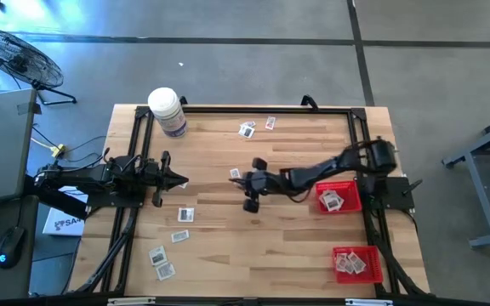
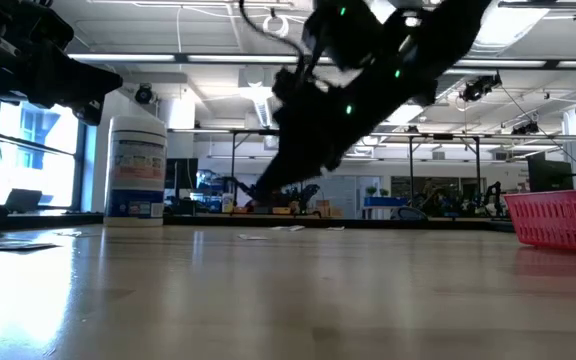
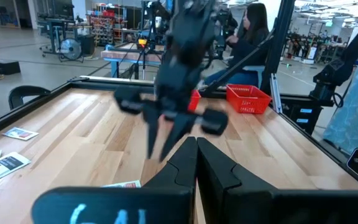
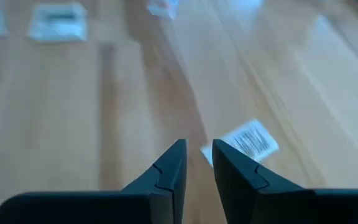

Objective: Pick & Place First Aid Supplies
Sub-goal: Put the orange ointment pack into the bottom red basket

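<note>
Small white-grey packets lie flat on the wooden table: three near the far edge, several toward the near left, and one in the middle. My right gripper reaches from the right to that middle packet and points down, fingers open by a narrow gap. The packet lies just beyond the fingertips, and no touch shows. My left gripper waits shut at the table's left. More packets sit in both red baskets.
A large white bottle stands at the far left. One red basket sits under the right arm and another at the near right corner. A black frame borders the table. A person sits in the room beyond.
</note>
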You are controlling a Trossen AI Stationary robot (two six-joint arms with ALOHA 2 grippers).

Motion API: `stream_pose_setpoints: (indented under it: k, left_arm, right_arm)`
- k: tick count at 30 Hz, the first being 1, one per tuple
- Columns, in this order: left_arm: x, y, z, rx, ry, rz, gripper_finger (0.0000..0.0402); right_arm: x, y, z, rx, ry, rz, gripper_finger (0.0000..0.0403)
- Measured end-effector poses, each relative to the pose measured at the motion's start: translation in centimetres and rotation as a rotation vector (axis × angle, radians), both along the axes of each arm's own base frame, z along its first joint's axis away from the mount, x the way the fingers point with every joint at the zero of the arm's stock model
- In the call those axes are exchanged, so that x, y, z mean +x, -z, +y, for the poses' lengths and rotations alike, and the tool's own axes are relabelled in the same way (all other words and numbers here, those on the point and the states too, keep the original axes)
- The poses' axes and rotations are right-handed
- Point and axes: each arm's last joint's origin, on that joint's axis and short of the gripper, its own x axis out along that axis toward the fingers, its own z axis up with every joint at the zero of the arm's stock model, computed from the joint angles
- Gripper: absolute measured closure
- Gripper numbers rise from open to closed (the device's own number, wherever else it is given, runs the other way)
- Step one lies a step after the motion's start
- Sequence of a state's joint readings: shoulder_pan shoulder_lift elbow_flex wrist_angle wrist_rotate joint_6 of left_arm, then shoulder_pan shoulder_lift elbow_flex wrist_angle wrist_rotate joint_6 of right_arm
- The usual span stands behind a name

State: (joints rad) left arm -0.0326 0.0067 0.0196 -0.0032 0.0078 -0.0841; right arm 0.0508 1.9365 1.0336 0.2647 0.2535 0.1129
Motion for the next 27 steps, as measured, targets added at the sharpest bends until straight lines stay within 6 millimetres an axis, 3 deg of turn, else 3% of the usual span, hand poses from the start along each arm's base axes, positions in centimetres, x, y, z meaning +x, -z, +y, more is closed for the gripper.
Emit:
stream_pose_setpoints:
  k: [7, 14, 21, 27]
  left_arm:
    - [0.0, 0.0, 0.0, 0.000, 0.000, 0.000, 0.0401]
    - [0.0, 0.0, 0.0, 0.000, 0.000, 0.000, 0.0401]
    - [0.0, 0.0, 0.0, 0.000, 0.000, 0.000, 0.0401]
    - [0.0, 0.0, 0.0, 0.000, 0.000, 0.000, 0.0401]
  right_arm:
    - [1.9, 2.2, -2.2, 0.027, 0.039, 0.061, 0.0332]
    - [1.8, 2.9, -3.1, 0.069, 0.030, 0.154, 0.0332]
    - [1.4, 2.8, -2.6, 0.176, -0.086, 0.214, 0.0332]
    - [2.0, 1.9, -0.6, 0.190, -0.171, 0.255, 0.0332]
